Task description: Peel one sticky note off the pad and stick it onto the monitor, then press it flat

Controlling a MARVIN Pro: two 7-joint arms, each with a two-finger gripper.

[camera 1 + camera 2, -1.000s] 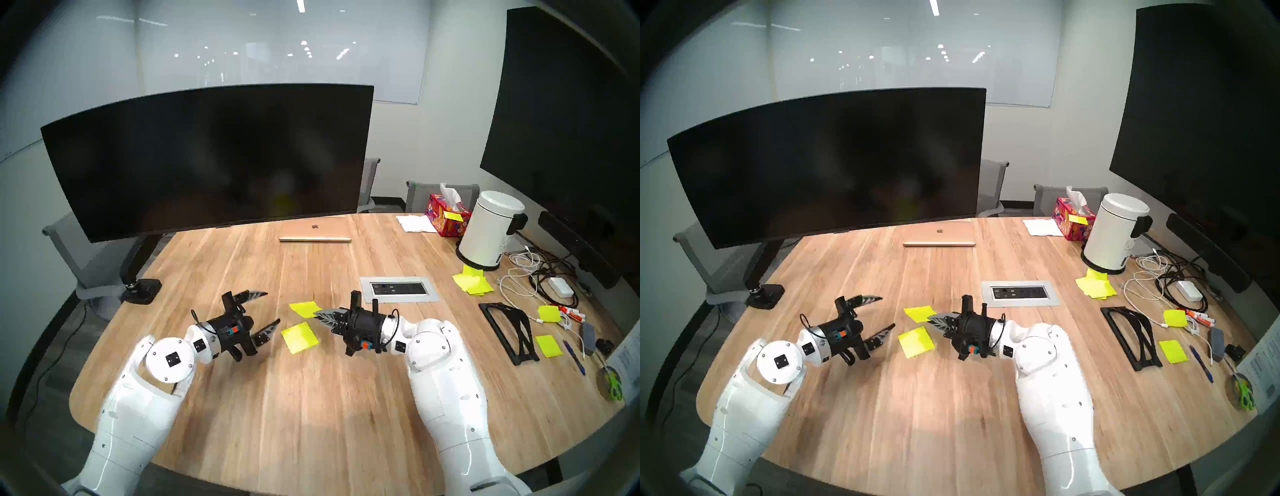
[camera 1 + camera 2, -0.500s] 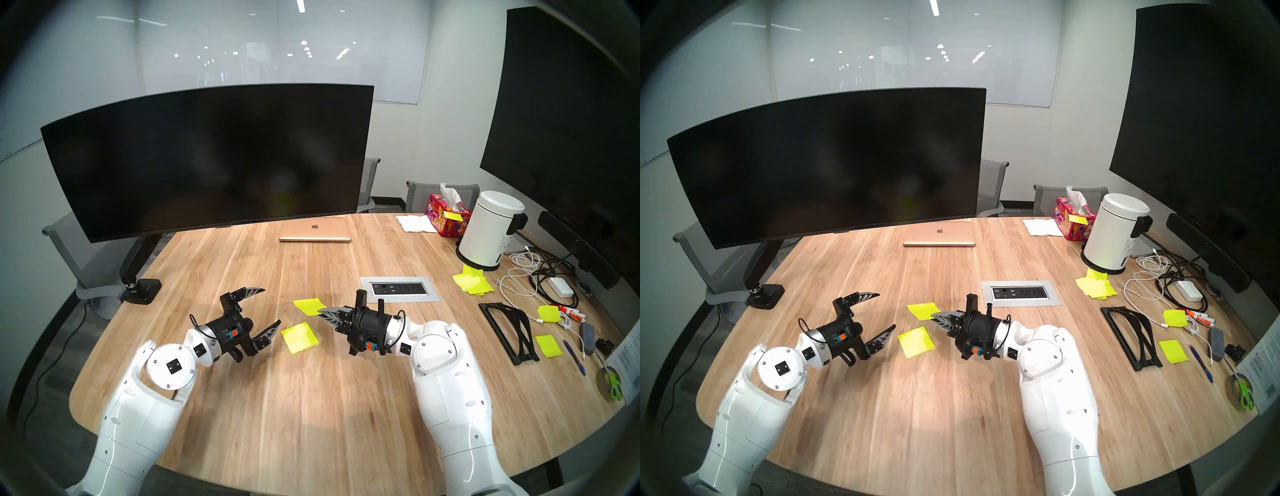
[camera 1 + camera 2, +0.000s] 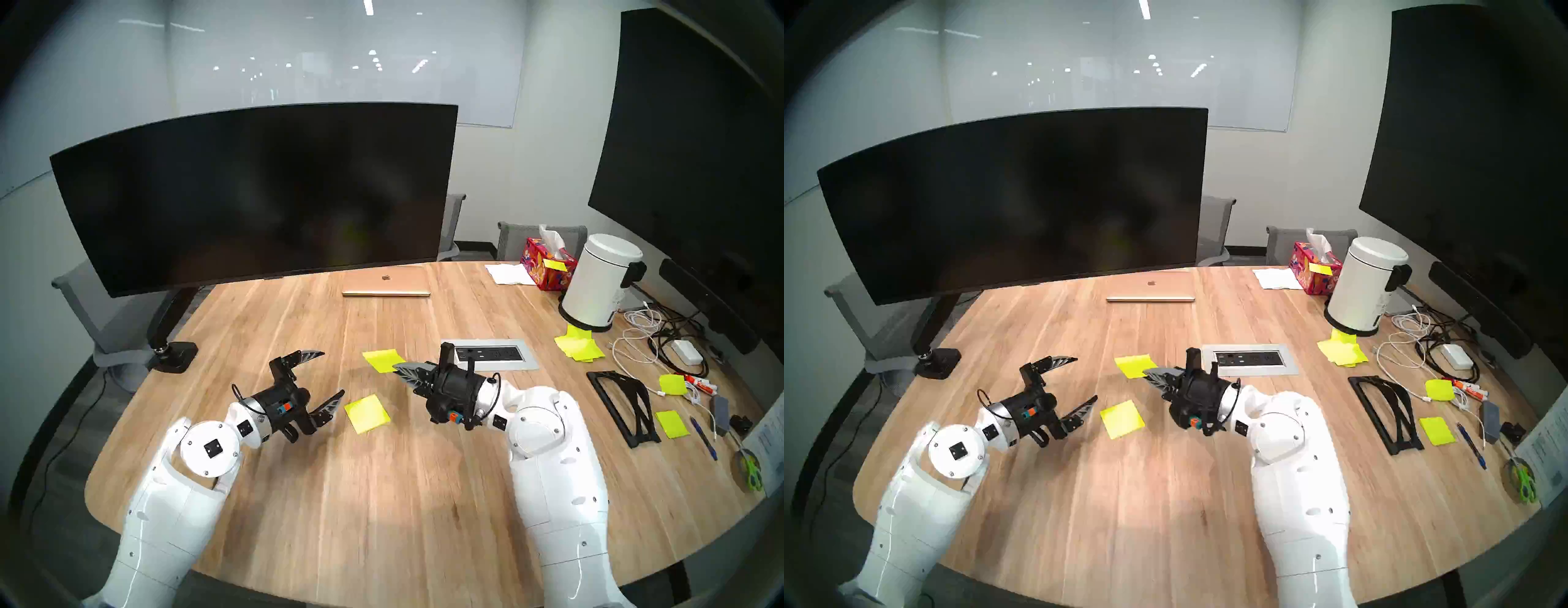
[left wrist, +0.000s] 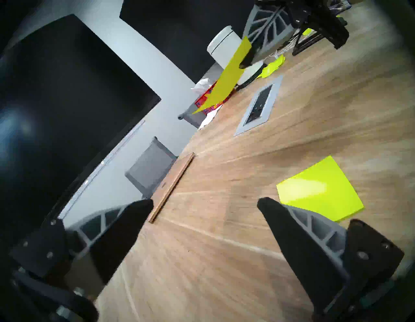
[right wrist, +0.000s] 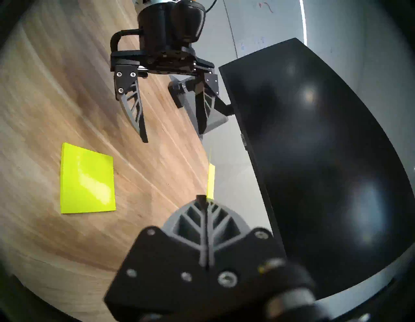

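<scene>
The pad (image 3: 367, 414) (image 3: 1122, 419) lies flat on the wooden table between my two grippers, a neon yellow-green stack. My right gripper (image 3: 396, 368) (image 5: 203, 199) is shut on one corner of a single sticky note (image 3: 382, 361) (image 4: 226, 78), held off the table behind the pad; the right wrist view shows the sticky note (image 5: 211, 180) edge-on. My left gripper (image 3: 331, 373) (image 4: 205, 202) hovers open and empty just left of the pad (image 4: 318, 193). The wide curved black monitor (image 3: 254, 191) (image 5: 314, 146) stands at the back left on its arm mount.
A closed gold laptop (image 3: 386, 284) lies below the monitor's right end. A power socket panel (image 3: 492, 354) sits behind my right gripper. At the right are a heap of yellow notes (image 3: 579, 346), a white bin (image 3: 600, 282), a tissue box (image 3: 547, 265), cables and a black stand (image 3: 623, 403).
My right gripper has risen and moved back toward the monitor with the sticky note in it, away from the pad. The left gripper stays open, almost unmoved.
</scene>
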